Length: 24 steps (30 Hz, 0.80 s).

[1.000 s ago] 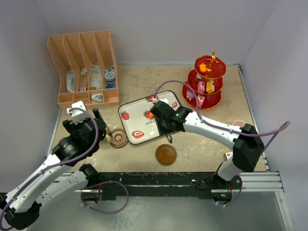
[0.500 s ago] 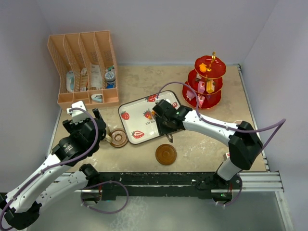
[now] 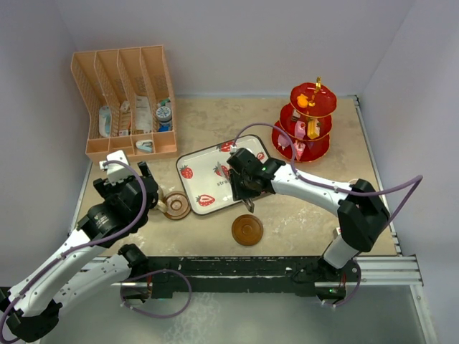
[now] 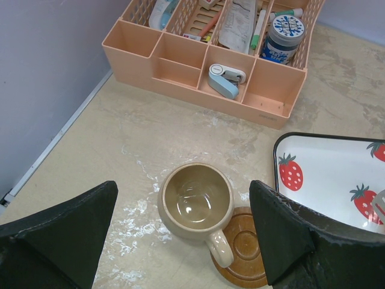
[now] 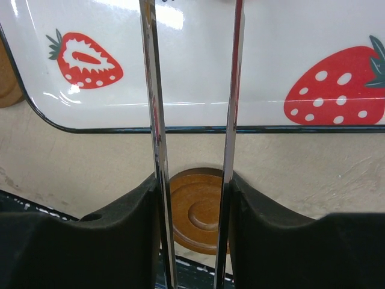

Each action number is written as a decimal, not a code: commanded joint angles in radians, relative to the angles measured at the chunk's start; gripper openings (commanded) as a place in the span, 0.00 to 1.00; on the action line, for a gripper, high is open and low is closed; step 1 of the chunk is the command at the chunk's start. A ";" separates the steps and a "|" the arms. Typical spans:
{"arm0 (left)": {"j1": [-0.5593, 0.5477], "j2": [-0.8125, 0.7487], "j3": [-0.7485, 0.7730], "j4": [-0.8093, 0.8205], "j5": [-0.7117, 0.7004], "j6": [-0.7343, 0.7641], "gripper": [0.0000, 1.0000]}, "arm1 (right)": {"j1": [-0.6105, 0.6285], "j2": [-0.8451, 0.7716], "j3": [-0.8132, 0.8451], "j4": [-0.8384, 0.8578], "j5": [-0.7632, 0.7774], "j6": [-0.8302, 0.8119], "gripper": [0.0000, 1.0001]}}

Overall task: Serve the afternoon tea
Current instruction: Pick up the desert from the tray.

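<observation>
We are clamping the metal tongs (image 5: 151, 90) in the right gripper (image 3: 242, 183), tray (image 5: 192, 72) just beneath it, likely reaching next for sweets (image 3: 300, 131) on the red stand (image 3: 324, 147) off to its side, while the left gripper (image 4: 181, 189) is gaping empty.

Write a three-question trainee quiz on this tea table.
1. True or false: the left pincer is open.
2. The right pincer holds: A) metal tongs, B) a pink mug, C) a toy cake.
3. Which fruit decorates the white tray?
Key: 1 true; 2 A; 3 strawberries.
</observation>
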 commanded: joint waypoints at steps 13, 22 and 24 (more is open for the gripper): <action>0.003 0.003 0.024 0.024 -0.001 0.020 0.88 | -0.001 -0.088 -0.052 -0.058 0.088 0.022 0.45; 0.002 0.007 0.024 0.026 0.002 0.022 0.88 | 0.000 -0.050 -0.055 -0.028 0.071 0.023 0.46; 0.002 0.005 0.023 0.026 0.000 0.022 0.88 | 0.001 -0.037 -0.042 -0.029 0.068 0.014 0.46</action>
